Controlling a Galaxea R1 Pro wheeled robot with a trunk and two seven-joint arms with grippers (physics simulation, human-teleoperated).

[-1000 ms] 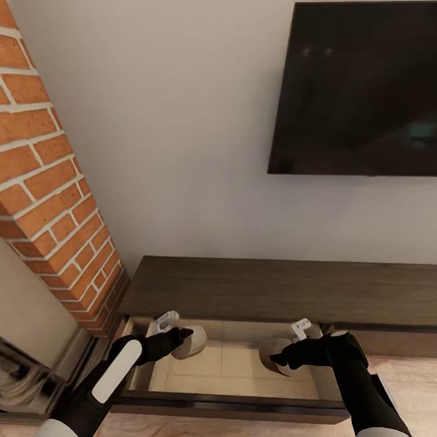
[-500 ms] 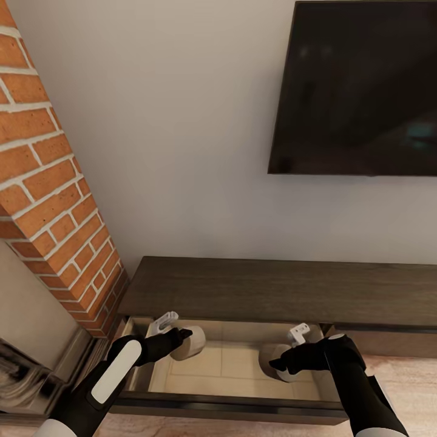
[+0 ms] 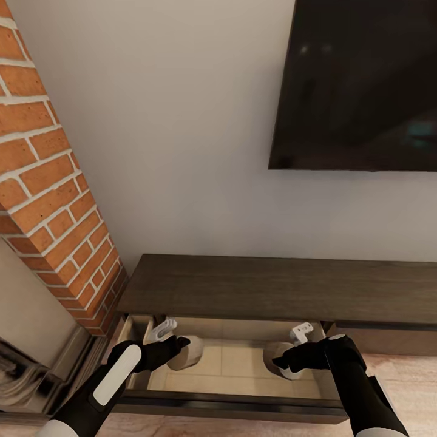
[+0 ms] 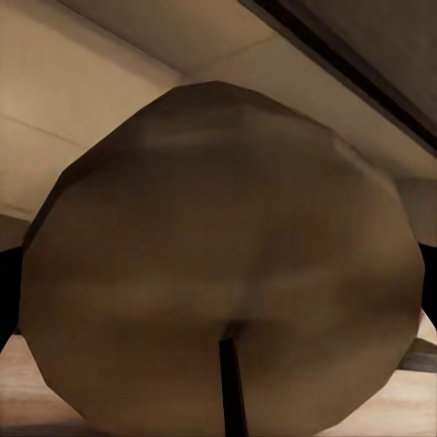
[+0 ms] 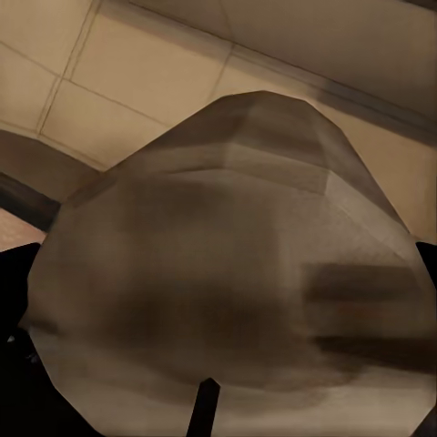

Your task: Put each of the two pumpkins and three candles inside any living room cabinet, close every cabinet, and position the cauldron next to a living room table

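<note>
The long dark brown cabinet [image 3: 285, 288] has its left drawer [image 3: 230, 403] pulled out, showing a pale beige interior. My left gripper [image 3: 181, 348] is shut on a pale beige candle [image 3: 187, 354] low inside the drawer's left part; up close that candle [image 4: 223, 264] shows a dark wick. My right gripper [image 3: 279, 362] is shut on a second beige candle [image 3: 281, 354] over the drawer's right part, and this candle [image 5: 237, 264] also has a wick. The pumpkins are out of view.
A red brick chimney [image 3: 48, 182] rises at the left with the dark fireplace [image 3: 24, 376] below it. A large black screen [image 3: 358, 85] hangs on the pale wall above the cabinet. Light wood floor [image 3: 406, 376] lies at the right.
My left gripper has sunk lower into the drawer with its candle. The right gripper has hardly moved. The view has tilted slightly.
</note>
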